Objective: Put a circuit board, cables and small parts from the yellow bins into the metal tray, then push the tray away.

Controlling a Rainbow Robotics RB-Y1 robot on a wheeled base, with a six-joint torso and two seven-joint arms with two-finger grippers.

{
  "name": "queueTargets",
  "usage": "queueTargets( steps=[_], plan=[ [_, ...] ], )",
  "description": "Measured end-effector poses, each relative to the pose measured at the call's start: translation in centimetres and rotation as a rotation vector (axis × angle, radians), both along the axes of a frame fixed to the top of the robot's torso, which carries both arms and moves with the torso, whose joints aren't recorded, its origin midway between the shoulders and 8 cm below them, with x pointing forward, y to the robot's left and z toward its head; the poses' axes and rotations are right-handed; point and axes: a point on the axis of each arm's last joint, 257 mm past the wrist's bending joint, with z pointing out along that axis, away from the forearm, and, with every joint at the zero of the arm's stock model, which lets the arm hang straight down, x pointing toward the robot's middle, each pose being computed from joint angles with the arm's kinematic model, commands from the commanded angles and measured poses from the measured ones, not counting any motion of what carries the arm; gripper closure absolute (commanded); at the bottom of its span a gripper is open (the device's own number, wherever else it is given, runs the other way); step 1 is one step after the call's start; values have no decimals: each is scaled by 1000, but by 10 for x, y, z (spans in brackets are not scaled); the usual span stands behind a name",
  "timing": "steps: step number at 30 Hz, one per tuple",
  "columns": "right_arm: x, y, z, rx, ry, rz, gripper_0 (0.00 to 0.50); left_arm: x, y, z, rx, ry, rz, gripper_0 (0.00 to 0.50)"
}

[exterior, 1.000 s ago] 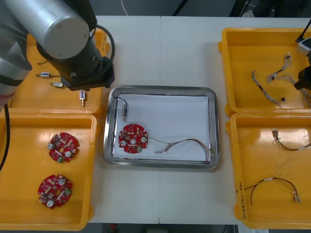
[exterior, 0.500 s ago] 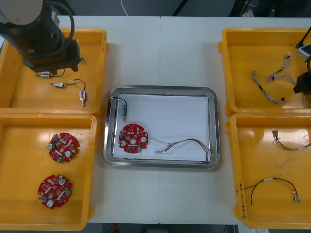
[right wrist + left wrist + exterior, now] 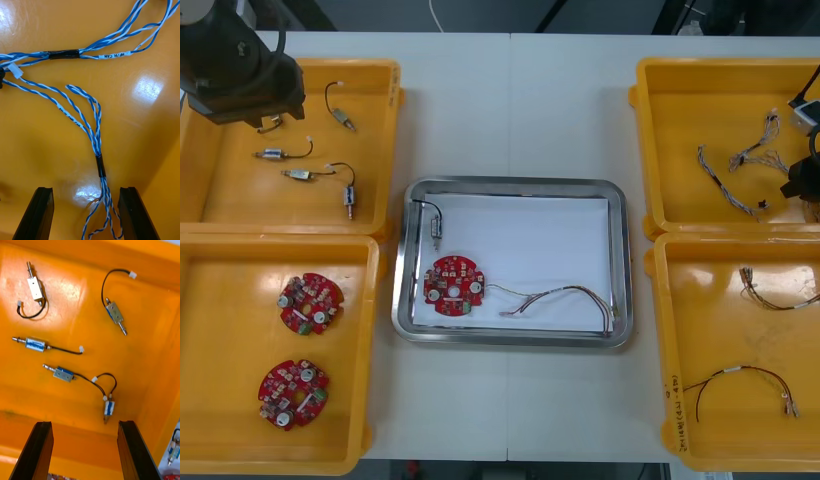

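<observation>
Cable pick, right side. The right gripper [image 3: 86,191] hangs low over the floor of the far right yellow bin [image 3: 680,110]. Its fingers are spread, straddling the loose tail strands of a twisted blue and white cable [image 3: 98,165], nothing pinched.

Handling, my read:
- The cable looks light and limp, with no stiffness to lever against. It will likely drape and trail once lifted.
- Best hold is probably the black sleeve [image 3: 99,170] just ahead of the fingers, where the strands are bound together. Closing on the loose tails risks catching one strand only.
- A second bundle [image 3: 63,54] lies near, farther from the fingers. The ends look close enough to snag, so a slow lift seems wise.
- The bin floor is glossy, so thin wire may slide out from under the pads.

The left gripper [image 3: 84,423] is also spread and holds nothing. It sits above the far left yellow bin [image 3: 230,200], over the small metal parts [image 3: 35,344] on black leads.

The metal tray [image 3: 510,184] sits mid-counter [image 3: 510,100] and already holds a circuit board [image 3: 454,285], a small part [image 3: 436,232] and a thin cable [image 3: 565,296]. The push is not yet due.
</observation>
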Motion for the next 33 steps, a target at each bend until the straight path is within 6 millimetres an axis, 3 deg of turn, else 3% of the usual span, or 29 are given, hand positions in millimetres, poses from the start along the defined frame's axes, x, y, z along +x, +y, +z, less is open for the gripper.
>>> queueTargets(
  steps=[12, 26, 33],
  plan=[
    [8, -5, -9, -40, -23, 1, 0, 53, 29, 2, 16, -152, -17, 0],
    [6, -7, -13, -55, -7, 4, 0, 96, 64, 10, 31, -321, 43, 0],
    [5, -6, -15, -42, -1, -2, 0, 109, 76, 2, 24, -360, 56, 0]
  ],
)
